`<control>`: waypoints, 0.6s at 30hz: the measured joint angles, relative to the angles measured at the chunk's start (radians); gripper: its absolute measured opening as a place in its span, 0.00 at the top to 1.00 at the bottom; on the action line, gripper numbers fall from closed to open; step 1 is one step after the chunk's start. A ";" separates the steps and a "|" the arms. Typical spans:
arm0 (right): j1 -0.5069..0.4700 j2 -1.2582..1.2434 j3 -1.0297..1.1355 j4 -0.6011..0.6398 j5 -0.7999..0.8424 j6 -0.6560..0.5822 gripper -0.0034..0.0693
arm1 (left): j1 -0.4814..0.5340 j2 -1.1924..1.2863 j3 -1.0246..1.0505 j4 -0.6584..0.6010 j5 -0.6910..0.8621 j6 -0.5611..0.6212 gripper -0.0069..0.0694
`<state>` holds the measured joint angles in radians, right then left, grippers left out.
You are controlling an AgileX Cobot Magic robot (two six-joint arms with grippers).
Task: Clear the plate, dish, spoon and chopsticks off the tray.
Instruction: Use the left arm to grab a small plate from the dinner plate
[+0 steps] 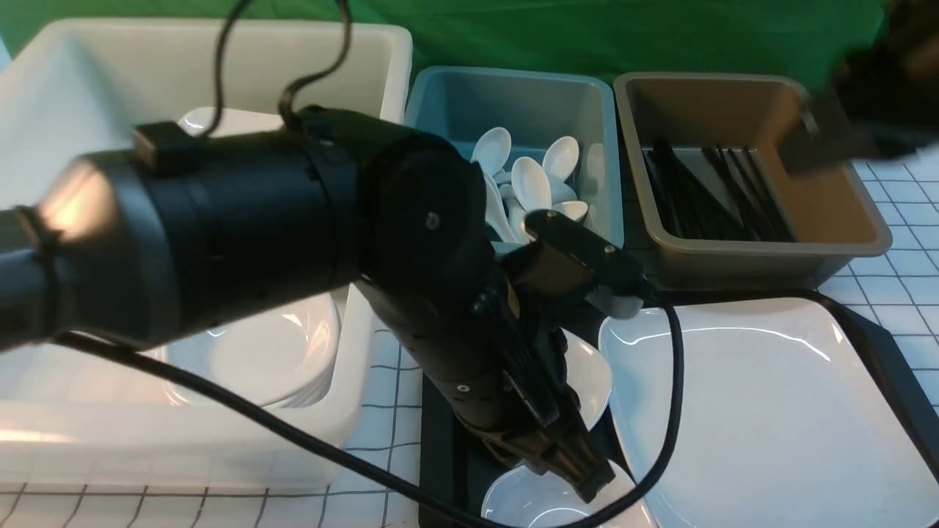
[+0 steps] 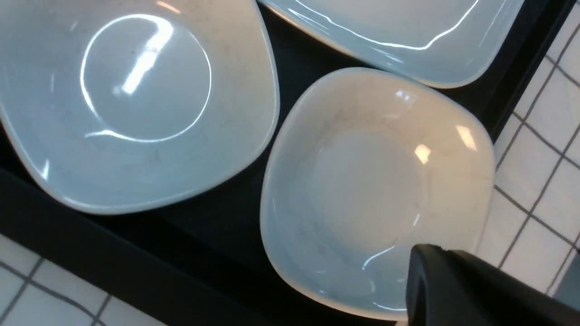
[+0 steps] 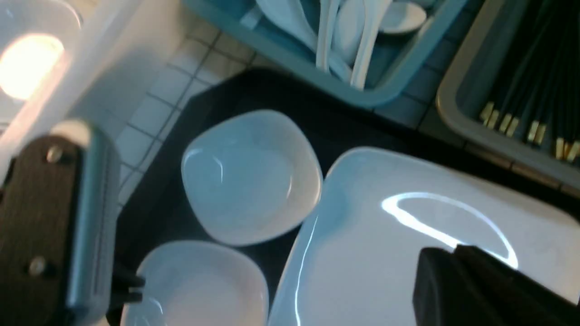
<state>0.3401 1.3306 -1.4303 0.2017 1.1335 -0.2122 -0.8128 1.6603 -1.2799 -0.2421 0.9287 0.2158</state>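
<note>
Dishes point(image 1: 257, 352) in the white tub point(image 1: 220, 447) lie left of the left pincer point(image 1: 590, 480), poised over a small dish point(image 1: 521, 502) on the tray point(image 1: 891, 367), presumably to lift it. The plate point(image 1: 770, 411) lies right of it. The right pincer point(image 1: 821, 143) hangs blurred above the chopsticks point(image 1: 704, 198). Neither pincer's opening can be told.

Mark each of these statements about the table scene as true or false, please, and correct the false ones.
1. The large square plate lies on the black tray. True.
2. The blue tub holds chopsticks. False: it holds white spoons; the chopsticks lie in the brown tub.
3. A far small dish and a near small dish both sit on the tray. True.
4. The left gripper hangs above the brown tub. False: it is low over the near small dish.
5. The white tub is empty. False: stacked dishes lie in it.
</note>
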 joint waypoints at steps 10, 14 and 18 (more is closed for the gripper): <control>0.000 -0.398 0.498 -0.006 -0.078 0.052 0.80 | 0.000 0.140 0.000 0.114 -0.031 0.046 0.40; 0.000 -0.498 0.582 -0.006 -0.080 0.039 0.79 | 0.000 0.183 0.000 0.116 -0.042 0.047 0.28; 0.000 -0.549 0.614 -0.006 -0.080 0.013 0.78 | 0.000 0.203 0.000 0.130 -0.051 0.047 0.25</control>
<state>0.3401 0.7821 -0.8167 0.1954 1.0540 -0.1996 -0.8128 1.8632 -1.2799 -0.1117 0.8772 0.2627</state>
